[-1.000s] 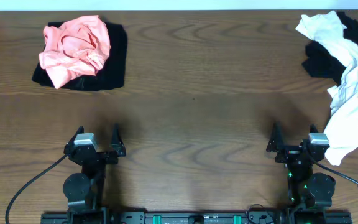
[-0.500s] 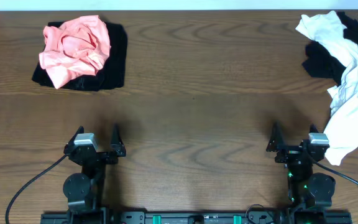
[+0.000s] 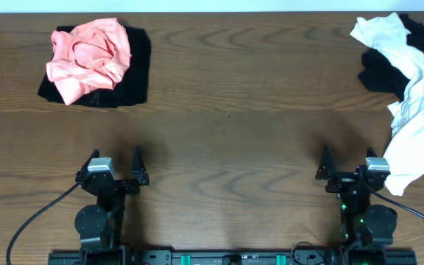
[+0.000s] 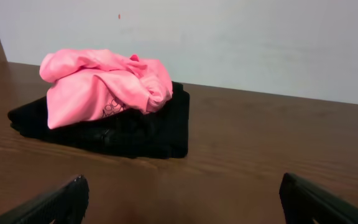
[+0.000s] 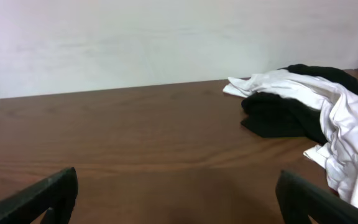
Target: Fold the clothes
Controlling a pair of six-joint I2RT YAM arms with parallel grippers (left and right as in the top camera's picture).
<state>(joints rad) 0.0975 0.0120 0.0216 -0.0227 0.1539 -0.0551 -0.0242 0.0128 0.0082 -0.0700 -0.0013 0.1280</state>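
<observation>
A crumpled salmon-pink T-shirt (image 3: pixel 89 57) lies on top of a neat black folded rectangle (image 3: pixel 133 79) at the far left; both show ahead in the left wrist view, the pink shirt (image 4: pixel 104 84) on the black one (image 4: pixel 160 130). A white garment (image 3: pixel 414 110) trails over a black garment (image 3: pixel 381 73) at the far right, and both show in the right wrist view, white (image 5: pixel 334 109) over black (image 5: pixel 275 115). My left gripper (image 3: pixel 115 163) is open and empty near the front edge. My right gripper (image 3: pixel 347 160) is open and empty there too, beside the white garment's lower end.
The brown wooden table (image 3: pixel 227 125) stretches between the two piles. A pale wall (image 4: pixel 241 37) stands behind the far edge. The arm bases and cables sit at the front edge.
</observation>
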